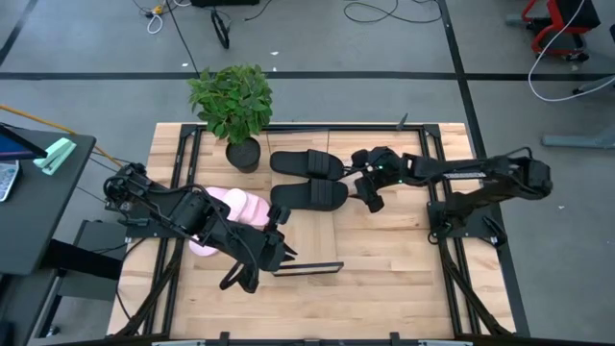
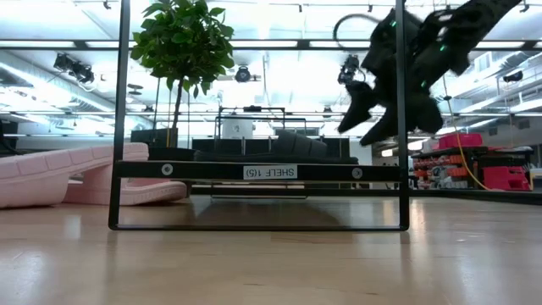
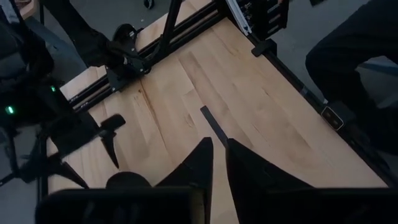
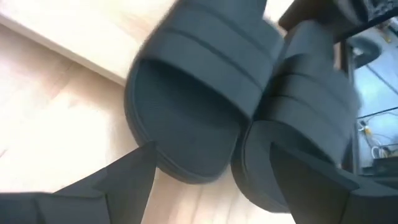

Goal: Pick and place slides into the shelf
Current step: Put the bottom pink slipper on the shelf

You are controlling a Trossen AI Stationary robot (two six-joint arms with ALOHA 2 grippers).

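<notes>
- The two black slides (image 1: 307,178) lie side by side on the pale board of the shelf (image 1: 332,207), in the middle of the table (image 1: 384,269), one nearer the plant (image 1: 233,106) and one nearer the table's front.
- In the right wrist view both black slides (image 4: 205,93) fill the picture, very close, with the pale board under them.
- The two pink slides (image 1: 231,216) lie on the left part of the table, close together and just beside the left arm; the arm covers a part of them. In the low view the pink slides (image 2: 59,174) rest on the table at the left of the black frame.
- The end bar of the shelf (image 2: 258,171) carries a white label in the low view; the label appears reversed.
- The right gripper (image 1: 370,187) hangs above the table just at the right of the black slides. Its fingers stand wide apart and hold nothing; in the low view the right gripper (image 2: 373,114) is clearly above the shelf level.
- The left gripper (image 1: 264,255) is over the front part of the table, near the end bar of the shelf. In the left wrist view its fingers (image 3: 199,168) are almost closed, with only a narrow gap, and nothing is between them.
- The plant stands in a dark pot at the far edge of the table, just beside the black slides.
</notes>
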